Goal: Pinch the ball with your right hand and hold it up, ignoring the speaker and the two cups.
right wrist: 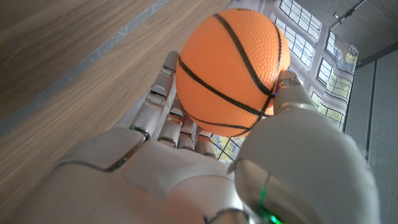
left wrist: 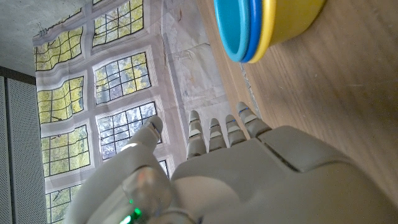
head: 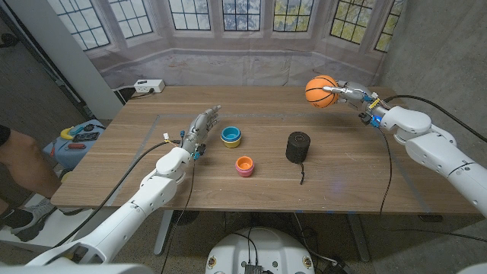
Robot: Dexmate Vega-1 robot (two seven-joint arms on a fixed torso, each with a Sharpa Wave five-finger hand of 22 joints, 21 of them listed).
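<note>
Before a windowed backdrop, our wooden table (head: 342, 164) keeps the black speaker (head: 297, 147) and two cups on it, untouched as distractors. We pinch the orange ball (head: 320, 92) in our right hand (head: 346, 93), lifted clear above the table's far right. Our left hand (head: 199, 131) waits empty, fingers extended, beside the blue-and-yellow cup (head: 230, 136).

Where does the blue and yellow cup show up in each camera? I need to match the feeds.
Head view: blue and yellow cup stands mid-table, just right of the left robot hand.
Left wrist view: the cup sits at the top edge, beyond the hand's fingers.
Right wrist view: not in it.
Shared landmark: the window backdrop.
</note>
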